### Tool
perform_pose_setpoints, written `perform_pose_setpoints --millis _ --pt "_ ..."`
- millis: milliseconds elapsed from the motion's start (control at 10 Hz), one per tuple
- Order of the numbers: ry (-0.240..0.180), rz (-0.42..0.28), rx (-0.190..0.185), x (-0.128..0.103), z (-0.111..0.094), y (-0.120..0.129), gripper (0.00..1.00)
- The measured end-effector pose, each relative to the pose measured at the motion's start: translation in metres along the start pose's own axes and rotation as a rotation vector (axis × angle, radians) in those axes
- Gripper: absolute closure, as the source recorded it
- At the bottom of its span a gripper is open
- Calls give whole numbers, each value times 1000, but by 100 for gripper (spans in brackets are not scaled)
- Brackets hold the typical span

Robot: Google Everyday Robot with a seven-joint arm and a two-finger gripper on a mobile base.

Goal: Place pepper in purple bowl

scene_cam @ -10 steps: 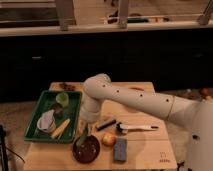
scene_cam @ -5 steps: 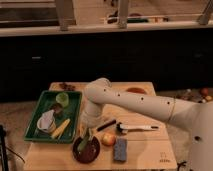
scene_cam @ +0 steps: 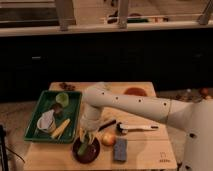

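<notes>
Pepper (scene_cam: pixel 83 148) stands tilted over the purple bowl (scene_cam: pixel 86 151), long axis near upright, between the opening gripper (scene_cam: pixel 85 139) fingers.

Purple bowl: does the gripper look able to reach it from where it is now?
Probably yes: the gripper hangs right over the purple bowl, with the pepper at its tip and nothing between them.
</notes>
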Motion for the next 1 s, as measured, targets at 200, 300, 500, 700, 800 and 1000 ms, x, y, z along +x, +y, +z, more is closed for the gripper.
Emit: perform_pose_setpoints --millis 200,300,500,700,800,1000 --pt "-8 -8 -4 -1 3 0 33" --pt "-9 -10 -5 -2 3 0 26" --pt "-9 -17 -3 -3 3 0 20" --pt "-8 -19 -4 -3 2 -1 20" --pt "-8 -21 -3 -4 2 -1 20" --pt "-8 -23 -4 -4 1 -2 20"
